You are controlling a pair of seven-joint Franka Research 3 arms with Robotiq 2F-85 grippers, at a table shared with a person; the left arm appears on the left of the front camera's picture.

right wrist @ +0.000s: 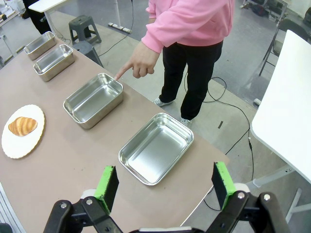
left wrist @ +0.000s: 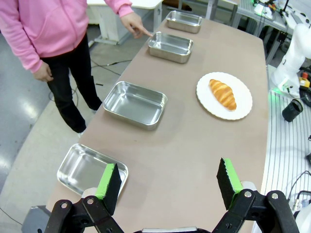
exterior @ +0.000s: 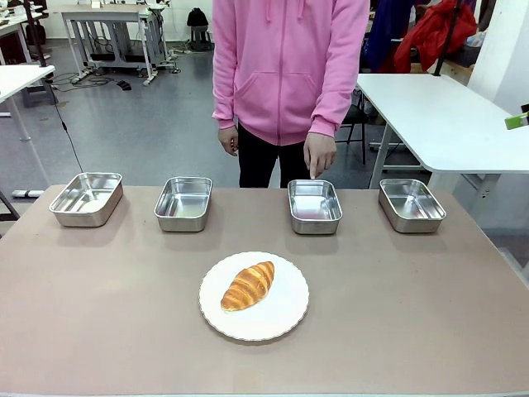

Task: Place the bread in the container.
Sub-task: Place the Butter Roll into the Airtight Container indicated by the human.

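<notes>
Scanning all three views now | text: nothing legible | labels and brands: none readable | numbers and signs: none readable

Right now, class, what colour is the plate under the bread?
White. The plate shows best in the front view.

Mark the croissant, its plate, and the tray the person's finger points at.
croissant (exterior: 248, 285), front view, middle of its ridged crust.
white plate (exterior: 285, 318), front view, bare part right of the croissant.
pointed-at steel tray (exterior: 315, 205), front view, its empty floor.
</notes>
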